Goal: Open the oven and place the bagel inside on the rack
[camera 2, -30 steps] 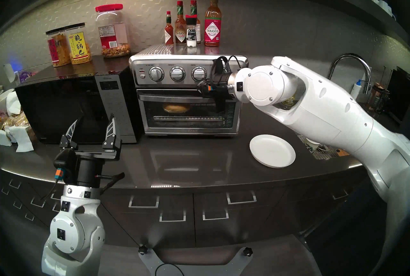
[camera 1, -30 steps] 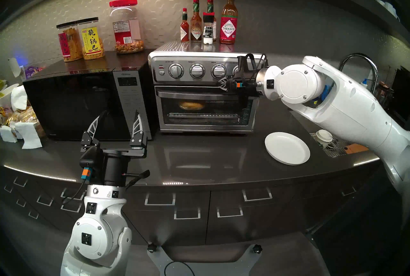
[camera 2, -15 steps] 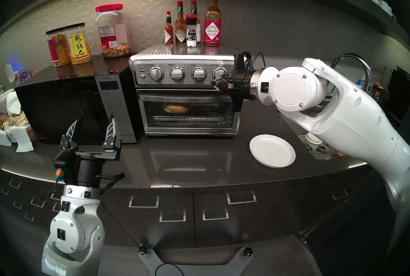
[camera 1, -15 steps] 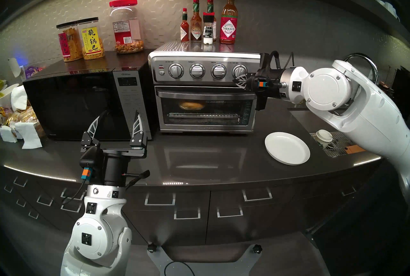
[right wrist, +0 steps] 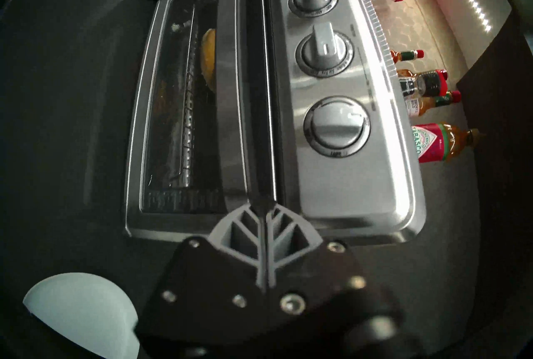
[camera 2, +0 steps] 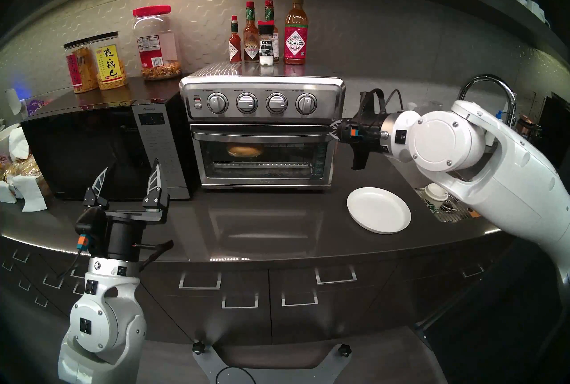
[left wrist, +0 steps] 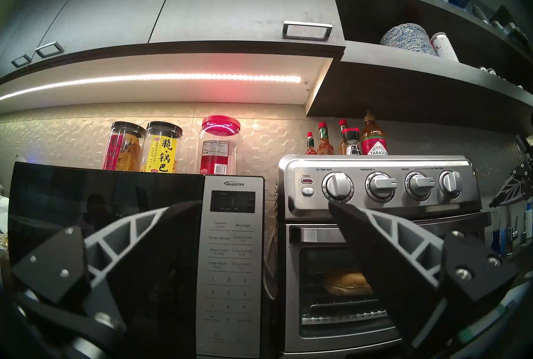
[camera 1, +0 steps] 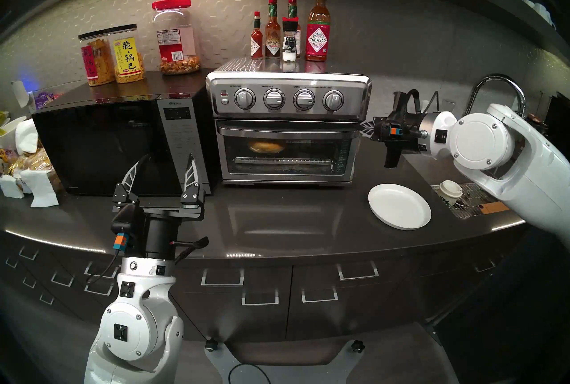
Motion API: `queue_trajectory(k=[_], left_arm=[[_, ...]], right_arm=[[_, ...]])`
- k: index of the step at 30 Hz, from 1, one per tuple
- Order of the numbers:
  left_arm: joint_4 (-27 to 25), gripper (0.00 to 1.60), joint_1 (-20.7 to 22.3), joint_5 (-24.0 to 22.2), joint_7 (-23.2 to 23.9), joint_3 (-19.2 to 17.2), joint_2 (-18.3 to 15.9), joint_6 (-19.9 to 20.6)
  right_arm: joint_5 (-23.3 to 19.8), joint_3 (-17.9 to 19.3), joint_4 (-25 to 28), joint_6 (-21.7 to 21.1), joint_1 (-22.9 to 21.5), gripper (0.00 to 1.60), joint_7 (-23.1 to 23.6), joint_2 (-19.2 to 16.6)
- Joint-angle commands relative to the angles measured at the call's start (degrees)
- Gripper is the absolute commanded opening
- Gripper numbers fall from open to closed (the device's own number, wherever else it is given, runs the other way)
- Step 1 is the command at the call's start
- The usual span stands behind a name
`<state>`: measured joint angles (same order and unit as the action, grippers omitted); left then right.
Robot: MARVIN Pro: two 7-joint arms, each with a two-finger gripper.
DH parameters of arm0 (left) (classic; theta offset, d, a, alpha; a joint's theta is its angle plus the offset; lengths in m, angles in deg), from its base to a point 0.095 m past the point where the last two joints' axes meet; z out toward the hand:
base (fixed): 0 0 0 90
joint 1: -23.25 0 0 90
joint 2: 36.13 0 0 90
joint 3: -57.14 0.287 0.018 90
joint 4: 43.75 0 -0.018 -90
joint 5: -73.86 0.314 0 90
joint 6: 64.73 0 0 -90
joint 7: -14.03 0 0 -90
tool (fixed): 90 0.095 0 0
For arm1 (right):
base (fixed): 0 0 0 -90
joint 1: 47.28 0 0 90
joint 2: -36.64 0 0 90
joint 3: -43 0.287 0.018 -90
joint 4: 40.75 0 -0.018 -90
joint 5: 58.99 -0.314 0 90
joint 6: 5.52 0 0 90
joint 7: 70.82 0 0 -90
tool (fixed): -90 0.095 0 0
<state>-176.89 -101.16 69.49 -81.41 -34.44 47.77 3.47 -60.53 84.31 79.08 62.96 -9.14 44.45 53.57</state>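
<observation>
Two claws empty | right claw (camera 1: 367, 128) clenched at oven (camera 1: 288, 127)'s 3 o'clock; left claw (camera 1: 163, 170) released | bagel (camera 1: 266, 146) lay inside, door shut | retreat clear of plate (camera 1: 399, 206).

"TABASCO" on sauce bottle (camera 1: 318, 31), "INVERTER" on microwave (left wrist: 234, 184)

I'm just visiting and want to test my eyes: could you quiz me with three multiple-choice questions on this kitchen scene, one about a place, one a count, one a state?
1. Where is the bagel?
A on the plate
B inside the oven
C on the microwave

2. How many knobs on the oven?
A two
B four
C six

3. The oven door is:
A shut
B fully down
C removed

Answers:
1 B, it shows through the glass, and the plate is bare.
2 B, four in a row across the top panel.
3 A, it stands upright against the front.
</observation>
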Motion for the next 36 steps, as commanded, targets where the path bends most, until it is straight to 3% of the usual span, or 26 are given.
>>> queue_trajectory(k=[1, 14, 36], left_arm=[[-0.91, 1.6, 0.24, 0.03, 0.05, 0.04, -0.03, -0.25], [-0.77, 1.6, 0.45, 0.03, 0.05, 0.04, -0.03, -0.25], [-0.63, 1.6, 0.68, 0.04, 0.05, 0.06, -0.02, -0.26]], right_arm=[[-2.17, 2.4, -1.34, -0.02, 3.06, 0.0, -2.8, -5.81], [-6.95, 5.22, -3.05, 1.13, 6.41, 0.0, -8.39, -8.72], [-18.53, 2.49, -2.2, 6.87, 16.69, 0.0, -18.77, -10.42]])
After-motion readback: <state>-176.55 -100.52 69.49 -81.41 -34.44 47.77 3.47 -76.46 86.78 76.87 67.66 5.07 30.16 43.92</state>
